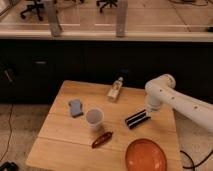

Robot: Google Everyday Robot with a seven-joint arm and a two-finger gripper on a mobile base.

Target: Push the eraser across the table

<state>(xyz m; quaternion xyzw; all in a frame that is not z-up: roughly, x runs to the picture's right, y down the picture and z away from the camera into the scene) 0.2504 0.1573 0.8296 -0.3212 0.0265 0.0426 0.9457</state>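
The eraser lies flat on the bench, just right of the white cup but clear of it. It sits at a slant, its end farther from the cup turned toward the back edge. The tool is above that farther end, under the white arm that reaches in from the cup's right. Whether the tool is spread or pressed together cannot be told here, nor whether it already touches the block.

The step in hand looks like the start of the push. To do it well, the tool should come low to the planks and meet the eraser squarely, since an off-centre shove would likely spin the block rather than slide it. The push should be slow and straight.

The route needs care. The cup stands close on the side the push heads toward. A dark red object lies in front of the cup and an orange plate to the cup's front right. A blue-grey pad lies to the cup's left and a small bottle behind it. The gap between cup and plate seems narrow, so a line passing behind the cup may be safer.
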